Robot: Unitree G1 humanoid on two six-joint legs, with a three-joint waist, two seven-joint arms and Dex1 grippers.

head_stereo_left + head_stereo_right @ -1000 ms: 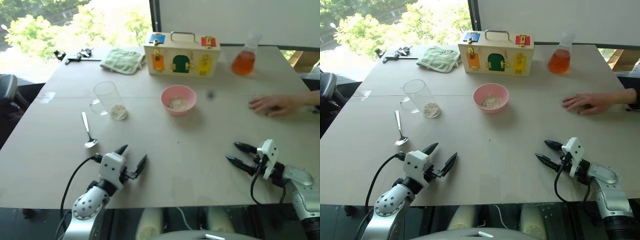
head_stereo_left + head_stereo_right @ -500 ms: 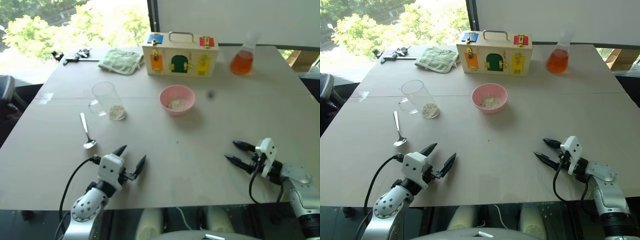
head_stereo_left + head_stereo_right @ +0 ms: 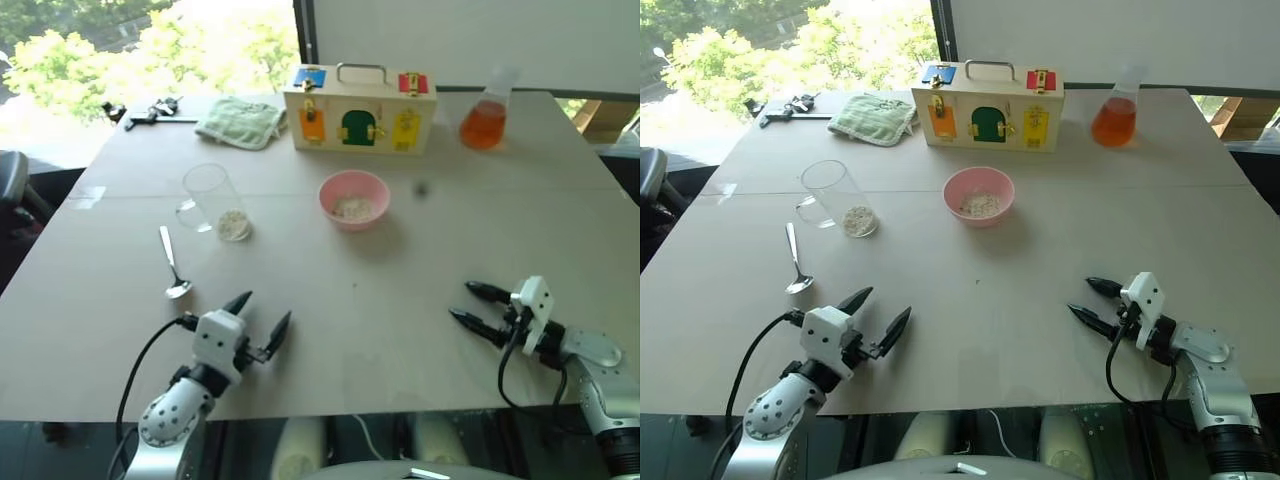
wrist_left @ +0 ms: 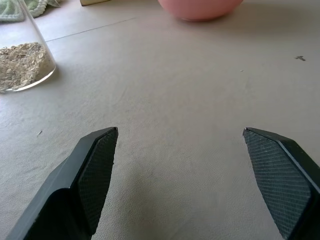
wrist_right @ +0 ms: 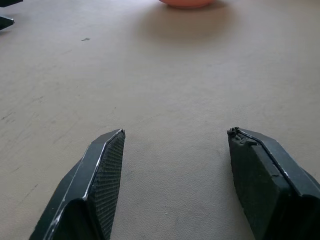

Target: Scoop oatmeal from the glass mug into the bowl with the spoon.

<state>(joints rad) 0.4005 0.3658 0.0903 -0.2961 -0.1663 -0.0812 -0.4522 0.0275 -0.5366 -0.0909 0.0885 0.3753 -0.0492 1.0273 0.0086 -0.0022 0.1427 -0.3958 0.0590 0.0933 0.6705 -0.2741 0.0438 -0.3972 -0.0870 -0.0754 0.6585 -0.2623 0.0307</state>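
Note:
The clear glass mug [image 3: 211, 200] stands at the table's left with pale oatmeal [image 3: 233, 224] at its bottom. The silver spoon [image 3: 173, 265] lies flat in front of the mug, bowl end nearest me. The pink bowl [image 3: 354, 198] sits mid-table with a few oat flakes inside. My left gripper [image 3: 260, 312] hovers low near the front edge, open and empty, to the right of the spoon. My right gripper [image 3: 465, 303] is open and empty at the front right, pointing left. In the left wrist view, the mug's base [image 4: 25, 65] and the bowl [image 4: 200, 7] lie ahead of the fingers.
A wooden latch box [image 3: 360, 108] with coloured doors stands at the back. An orange-filled glass flask [image 3: 486, 115] is at the back right, a green cloth [image 3: 240, 122] at the back left, and small dark tools [image 3: 150, 110] by the far left corner.
A person's hand that rested on the table at the right one second ago has withdrawn out of view. Both grippers stayed in place and open.

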